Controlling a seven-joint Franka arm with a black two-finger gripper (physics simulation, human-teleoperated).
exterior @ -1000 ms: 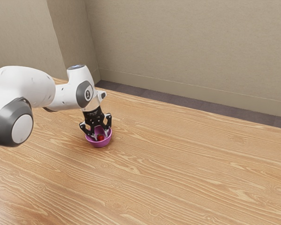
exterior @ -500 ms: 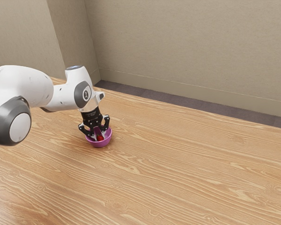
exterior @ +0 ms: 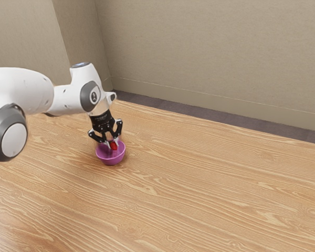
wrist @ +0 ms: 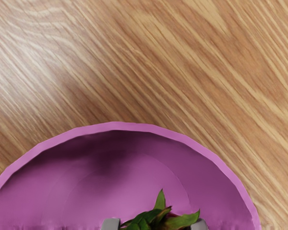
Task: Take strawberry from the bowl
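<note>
Red strawberry [exterior: 114,146], green leaves [wrist: 158,220], gripped by black hand [exterior: 113,147], fingers [wrist: 111,224] parted its width; smooth round purple bowl [exterior: 111,159] beneath.

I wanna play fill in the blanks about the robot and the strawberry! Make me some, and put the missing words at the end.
The strawberry has ____ leaves.
The gripper grips the strawberry between its ____ fingers.
The skin of the strawberry is ____.
The bowl stands on a table that looks like it is made of ____.

Missing words: green; two; red; wood.
</note>
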